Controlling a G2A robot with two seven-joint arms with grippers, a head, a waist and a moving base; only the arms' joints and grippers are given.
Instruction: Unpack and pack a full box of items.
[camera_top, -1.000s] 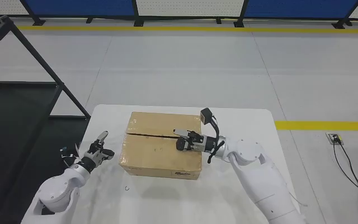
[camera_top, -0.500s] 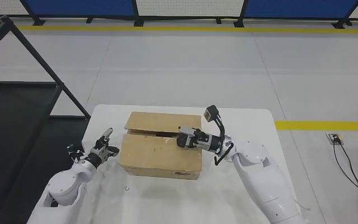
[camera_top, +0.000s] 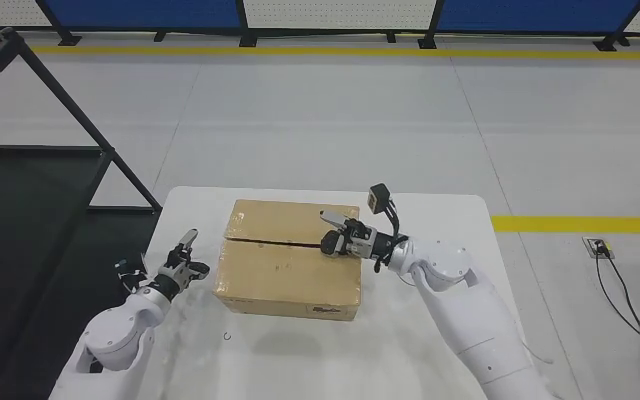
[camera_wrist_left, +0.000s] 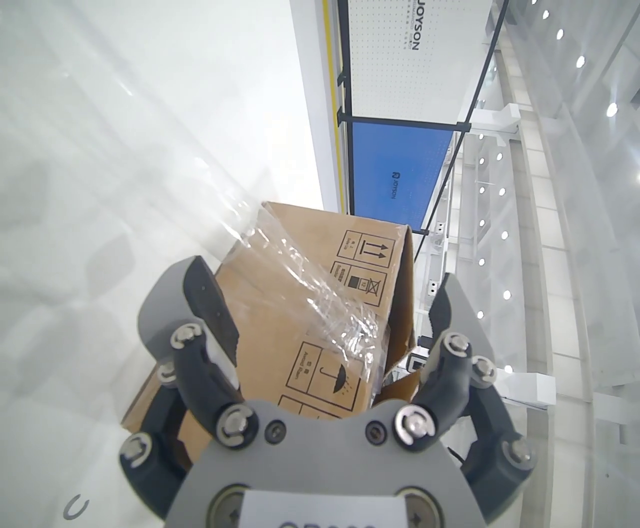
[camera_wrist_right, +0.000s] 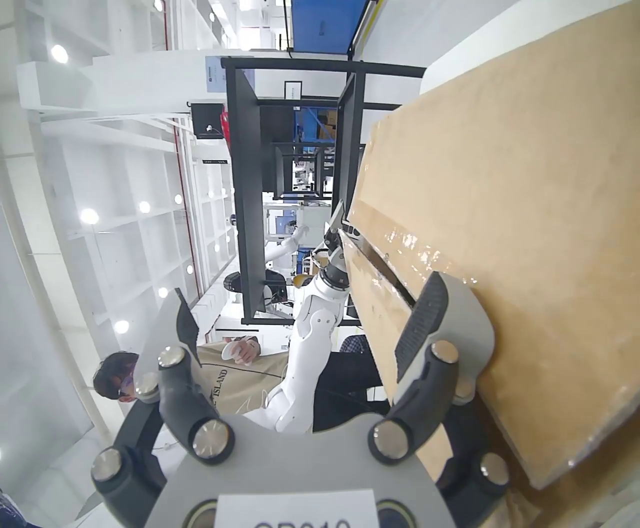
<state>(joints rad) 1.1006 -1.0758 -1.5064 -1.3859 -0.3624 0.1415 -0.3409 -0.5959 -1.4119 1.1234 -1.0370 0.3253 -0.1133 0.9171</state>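
Edging across the cardboard box toward its far flap, the right gripper sits wide open and empty. The left gripper stays beside the box, also open, holding nothing.

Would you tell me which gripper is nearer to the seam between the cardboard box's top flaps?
Right. The right gripper is open above the box, at the seam; the left gripper is open beside the box's end wall, clear of its top.
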